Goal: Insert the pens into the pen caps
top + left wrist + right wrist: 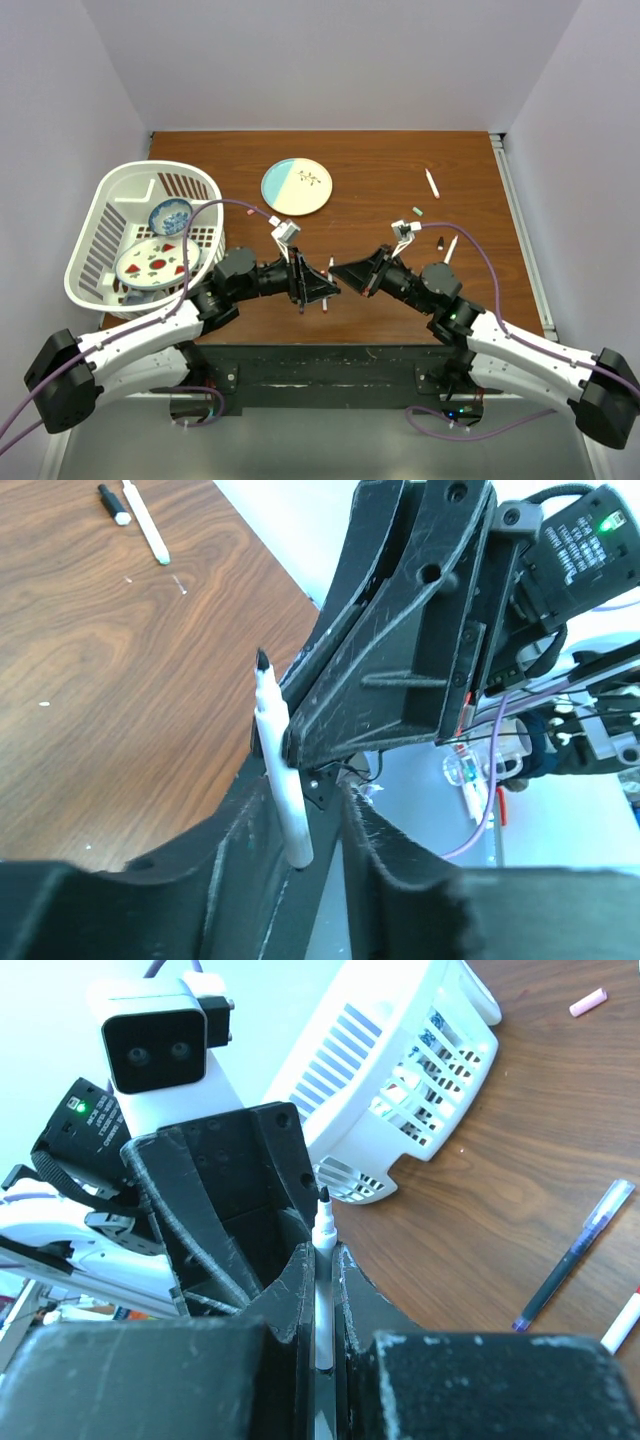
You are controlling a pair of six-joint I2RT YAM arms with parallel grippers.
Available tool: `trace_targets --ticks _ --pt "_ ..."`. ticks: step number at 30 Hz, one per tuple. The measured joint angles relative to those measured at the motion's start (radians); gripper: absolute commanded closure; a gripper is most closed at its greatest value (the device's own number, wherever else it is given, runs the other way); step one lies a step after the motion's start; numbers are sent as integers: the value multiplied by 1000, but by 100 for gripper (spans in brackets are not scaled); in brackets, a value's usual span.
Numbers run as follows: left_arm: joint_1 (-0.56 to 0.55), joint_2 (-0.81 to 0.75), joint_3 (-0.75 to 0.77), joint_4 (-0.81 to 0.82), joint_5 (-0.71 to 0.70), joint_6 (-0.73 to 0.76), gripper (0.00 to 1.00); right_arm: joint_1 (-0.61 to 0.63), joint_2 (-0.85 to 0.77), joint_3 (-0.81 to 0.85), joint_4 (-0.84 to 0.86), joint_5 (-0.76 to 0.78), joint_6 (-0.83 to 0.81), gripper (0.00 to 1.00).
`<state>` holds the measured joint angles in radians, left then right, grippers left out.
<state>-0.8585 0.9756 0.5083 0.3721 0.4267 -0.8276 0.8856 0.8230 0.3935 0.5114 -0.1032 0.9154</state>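
My right gripper (322, 1255) is shut on a white pen (323, 1260), whose black tip points up past the fingertips. In the left wrist view the same pen (278, 780) stands with its blunt end between my left gripper's (308, 815) fingers. It lies against one finger, and a gap shows to the other, so that gripper is open. Both grippers meet nose to nose above the table's near middle, the left gripper (318, 288) beside the right gripper (342, 274). A black pen cap (113, 504) and a white pen (146, 520) lie on the wood. A green cap (418, 211) lies further back.
A white basket (110, 190) with dishes stands at the left. A blue and cream plate (297, 186) lies at the back middle. A dark purple pen (575, 1255), a pink cap (588, 1001) and another white pen (432, 183) lie on the table.
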Motion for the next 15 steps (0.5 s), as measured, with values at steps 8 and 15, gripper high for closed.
trace_targets --ticks 8,15 --pt "2 17 0 26 9 0 100 5 -20 -16 21 -12 5 86" --pt "0 5 24 -63 -14 62 100 5 -52 -4 -79 18 -13 45"
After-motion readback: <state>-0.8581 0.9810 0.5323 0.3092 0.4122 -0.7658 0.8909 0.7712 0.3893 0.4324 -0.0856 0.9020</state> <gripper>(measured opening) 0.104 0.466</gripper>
